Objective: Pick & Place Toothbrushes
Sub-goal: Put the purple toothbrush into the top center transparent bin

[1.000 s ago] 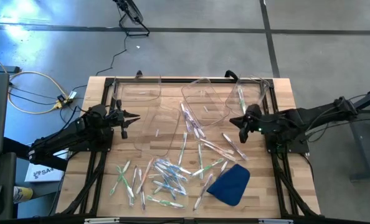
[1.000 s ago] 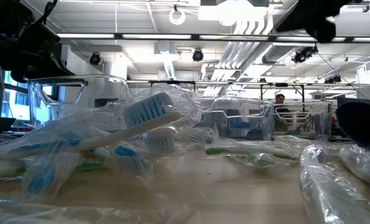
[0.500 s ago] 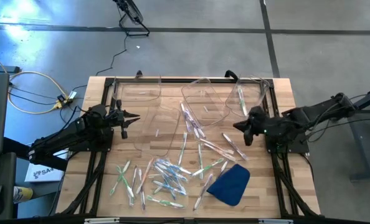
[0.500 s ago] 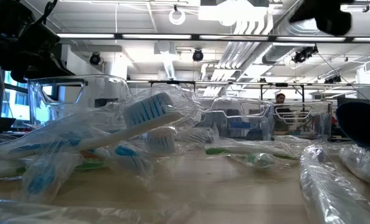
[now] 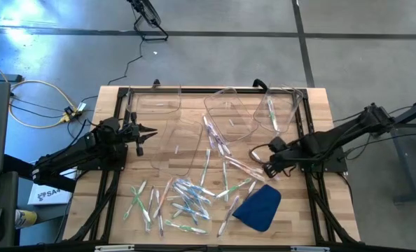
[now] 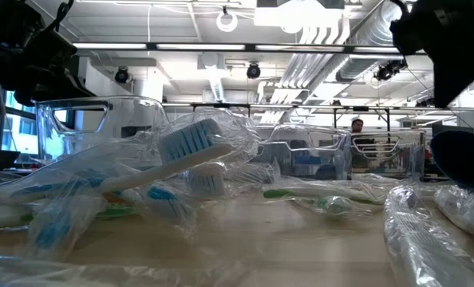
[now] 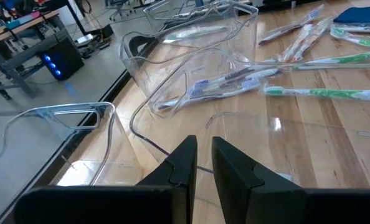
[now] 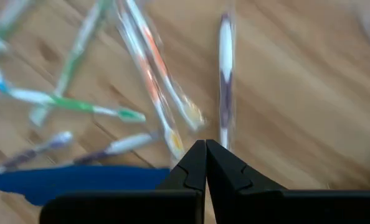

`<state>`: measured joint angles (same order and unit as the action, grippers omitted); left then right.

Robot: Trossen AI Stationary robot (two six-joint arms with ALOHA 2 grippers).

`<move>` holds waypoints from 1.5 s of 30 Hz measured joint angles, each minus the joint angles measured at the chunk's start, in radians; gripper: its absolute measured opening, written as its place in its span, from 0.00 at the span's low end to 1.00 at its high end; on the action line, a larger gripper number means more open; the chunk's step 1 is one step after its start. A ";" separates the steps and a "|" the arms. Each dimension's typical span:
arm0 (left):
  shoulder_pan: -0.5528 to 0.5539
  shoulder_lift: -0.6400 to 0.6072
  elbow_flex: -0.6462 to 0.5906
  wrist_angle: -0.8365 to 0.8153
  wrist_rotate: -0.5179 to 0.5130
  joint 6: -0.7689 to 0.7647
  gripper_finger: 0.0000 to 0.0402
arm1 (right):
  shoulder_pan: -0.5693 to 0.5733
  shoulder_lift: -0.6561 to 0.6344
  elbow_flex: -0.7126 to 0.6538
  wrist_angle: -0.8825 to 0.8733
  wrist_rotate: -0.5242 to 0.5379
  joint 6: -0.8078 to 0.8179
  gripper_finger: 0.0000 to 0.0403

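The right arm dipped down toward the blue cloth (image 5: 258, 207).
Its closed, empty fingers (image 5: 267, 170) were still above loose toothbrushes (image 5: 253, 166); left fingers (image 5: 150, 131) waited, slightly apart.

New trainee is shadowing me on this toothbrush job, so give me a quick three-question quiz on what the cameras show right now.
1. True or false: the right gripper is holding a toothbrush.
2. Which thing lies closest to the right gripper? A) the blue cloth B) the yellow cable on the floor C) the clear bin at the table's far left corner
3. Fill in: the left gripper hovers beside the clear bins, with its fingers nearly ____.

Key:
1. False. Its fingers are shut on nothing, above the loose toothbrushes.
2. A
3. closed, with only a thin gap between them and nothing held.
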<state>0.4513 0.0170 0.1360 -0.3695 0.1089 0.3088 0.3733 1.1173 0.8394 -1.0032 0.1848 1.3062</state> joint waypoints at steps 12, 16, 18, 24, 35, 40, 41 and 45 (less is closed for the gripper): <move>0.000 0.000 0.000 0.000 0.001 0.000 0.12 | -0.001 0.134 0.000 -0.046 -0.085 0.000 0.01; 0.000 0.000 0.000 0.000 0.001 0.000 0.12 | -0.007 0.169 0.000 -0.046 -0.112 0.003 0.01; 0.000 0.000 0.000 0.000 0.001 0.005 0.12 | -0.008 0.187 0.000 -0.043 -0.117 0.002 0.01; 0.000 0.000 0.000 0.000 0.001 0.026 0.12 | -0.009 0.224 0.000 -0.044 -0.117 0.002 0.03; 0.000 0.000 0.000 0.000 0.001 0.027 0.12 | -0.009 0.231 -0.002 -0.051 -0.155 -0.052 0.36; 0.000 0.000 0.000 0.000 0.001 0.027 0.12 | -0.009 0.231 -0.050 -0.024 -0.221 -0.053 0.36; 0.000 0.000 0.000 0.000 0.001 0.027 0.12 | -0.009 0.231 -0.065 -0.001 -0.229 -0.054 0.36; 0.000 0.000 0.000 0.000 0.002 0.027 0.12 | -0.009 0.231 -0.118 0.083 -0.248 -0.054 0.33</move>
<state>0.4511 0.0170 0.1363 -0.3695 0.1104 0.3355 0.3645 1.3479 0.7217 -0.9203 -0.0627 1.2527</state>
